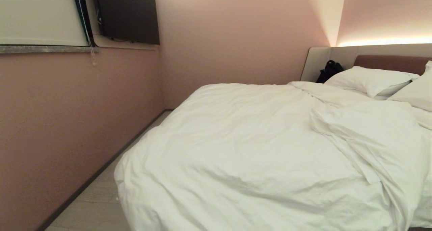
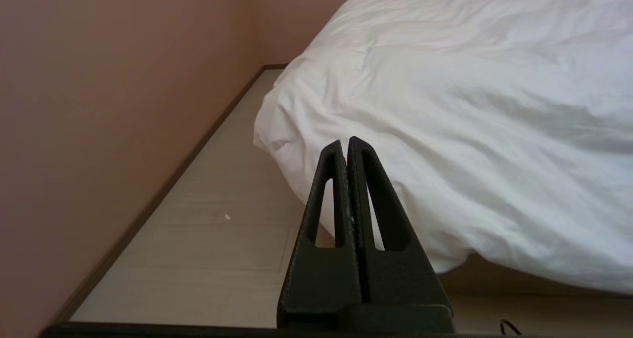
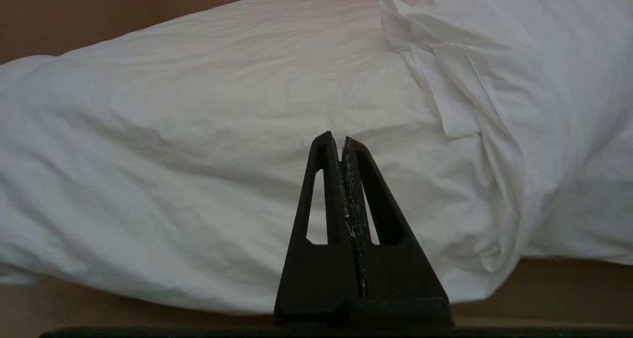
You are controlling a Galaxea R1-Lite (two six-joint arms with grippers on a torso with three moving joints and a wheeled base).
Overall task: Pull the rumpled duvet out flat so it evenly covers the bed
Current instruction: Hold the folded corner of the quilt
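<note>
On the far left of the head view a pink wall [image 1: 67, 123] runs back beside a narrow strip of pale floor [image 1: 101, 204]. High on it hang a white roller blind [image 1: 40, 15], cut off by the frame's top and left edges, and one dark wall screen [image 1: 130, 15], its top also cut off.

The bed [image 1: 388, 60] fills the middle and right, but little of it shows: only the mauve headboard and its pale grey surround are plain, and the mattress and most of the brown base are hidden under linen. The duvet [image 1: 256, 150] lies across it, smooth on the wall side and hanging over that edge. On the right it is bunched into a thick folded ridge running toward the near corner, and the frame cuts off its right and bottom. One small black object [image 1: 329, 70] sits by the headboard; what it is cannot be made out. Two white pillows [image 1: 369, 79] rest at the head, the right one only partly in frame.

Neither arm appears in the head view. The left claw [image 2: 344, 143] is clenched on nothing, its tips pressed together, pointing at the duvet's hanging corner over the floor. The right claw [image 3: 336, 139] is likewise clenched and empty, aimed at the duvet's side just left of the bunched ridge. Neither touches the fabric.
</note>
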